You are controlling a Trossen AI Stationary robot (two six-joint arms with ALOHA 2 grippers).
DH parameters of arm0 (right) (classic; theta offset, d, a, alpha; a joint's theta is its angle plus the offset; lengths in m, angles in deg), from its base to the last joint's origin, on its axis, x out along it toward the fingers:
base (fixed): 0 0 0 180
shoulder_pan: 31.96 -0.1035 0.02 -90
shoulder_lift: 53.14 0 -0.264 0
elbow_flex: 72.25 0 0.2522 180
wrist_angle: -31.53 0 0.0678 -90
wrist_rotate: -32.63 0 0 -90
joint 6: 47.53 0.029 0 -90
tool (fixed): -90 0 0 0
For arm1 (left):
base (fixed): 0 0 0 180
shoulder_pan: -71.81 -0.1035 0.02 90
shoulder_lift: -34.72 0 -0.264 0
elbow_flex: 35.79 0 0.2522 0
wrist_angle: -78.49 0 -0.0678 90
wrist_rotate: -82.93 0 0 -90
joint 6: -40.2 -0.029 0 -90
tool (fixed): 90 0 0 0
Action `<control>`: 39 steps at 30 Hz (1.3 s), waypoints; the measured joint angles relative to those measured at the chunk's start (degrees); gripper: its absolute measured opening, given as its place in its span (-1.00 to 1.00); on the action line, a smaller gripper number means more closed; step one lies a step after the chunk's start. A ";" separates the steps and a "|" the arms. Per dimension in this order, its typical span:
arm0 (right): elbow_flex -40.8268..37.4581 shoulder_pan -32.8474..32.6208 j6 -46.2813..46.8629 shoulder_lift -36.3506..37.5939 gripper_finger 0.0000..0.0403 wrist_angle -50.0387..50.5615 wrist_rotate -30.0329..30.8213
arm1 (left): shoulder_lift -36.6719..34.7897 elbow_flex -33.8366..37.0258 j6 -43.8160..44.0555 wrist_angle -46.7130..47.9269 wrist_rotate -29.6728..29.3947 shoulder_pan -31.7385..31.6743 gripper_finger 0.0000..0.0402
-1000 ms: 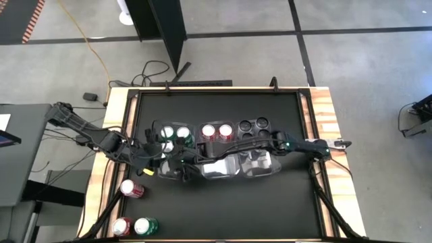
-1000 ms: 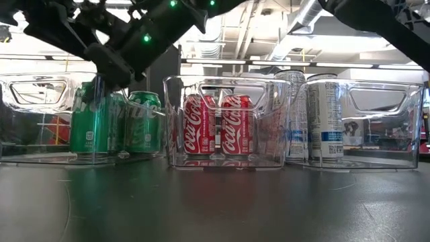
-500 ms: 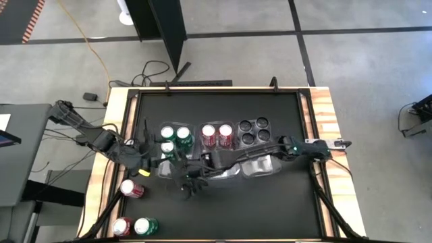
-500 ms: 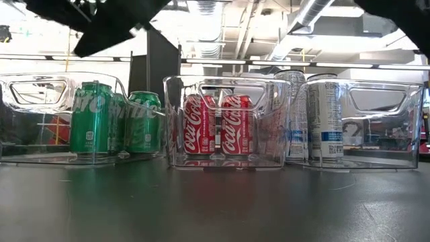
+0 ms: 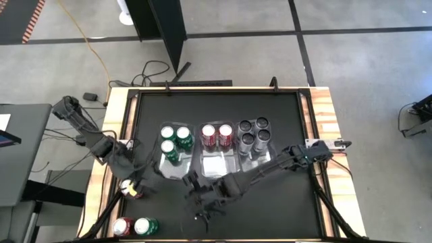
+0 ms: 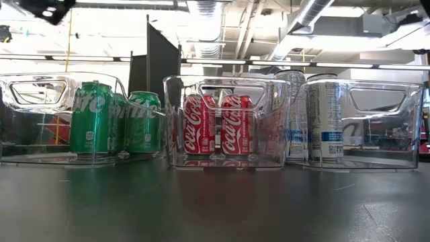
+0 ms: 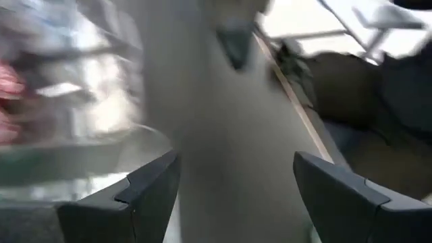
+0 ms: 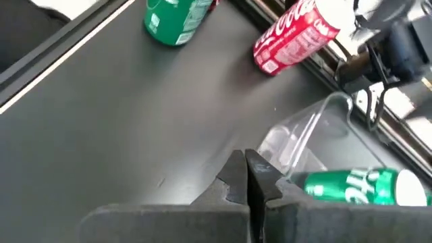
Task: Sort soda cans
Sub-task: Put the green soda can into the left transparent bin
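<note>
Three clear trays stand in a row. The left tray holds three green cans (image 5: 174, 140), the middle tray two red cans (image 5: 217, 135), the right tray several silver cans (image 5: 254, 133). All of them stand upright. One loose red can (image 5: 134, 192) (image 8: 295, 35) stands near the table's left edge. Another red can (image 5: 121, 226) and a green can (image 5: 146, 225) (image 8: 177, 18) stand at the near left corner. My left gripper (image 5: 129, 183) (image 7: 236, 160) is open, right beside that loose red can, with nothing between its fingers. My right gripper (image 5: 201, 205) (image 8: 246, 170) is shut over bare table, nearer than the trays.
The black table top has a raised wooden border (image 5: 115, 145) on its left and right sides. The left tray's near corner (image 8: 317, 128) lies just ahead of my right gripper. Bare table surface (image 5: 270, 202) stretches along the near side to the right.
My left gripper rose away from the green cans in the left tray. It then swung toward the table's near left, down to the loose red can. My right gripper drew back from over the trays toward the near edge. No can has changed place.
</note>
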 joint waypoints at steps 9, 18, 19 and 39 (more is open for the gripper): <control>0.03 -6.25 6.79 0.00 -0.98 1.94 13.45 | 9.66 -5.93 16.40 7.39 -1.22 12.90 0.40; 0.11 -6.79 4.76 3.18 -0.98 2.11 20.37 | 19.73 -7.19 27.71 7.43 4.40 16.27 0.40; 0.15 -6.58 4.78 3.56 -0.98 2.07 20.38 | 20.49 -7.19 29.66 7.33 4.96 16.25 0.40; 0.08 -5.41 2.41 4.11 -0.98 5.74 18.27 | 22.30 -26.43 40.28 35.03 -10.00 10.77 0.40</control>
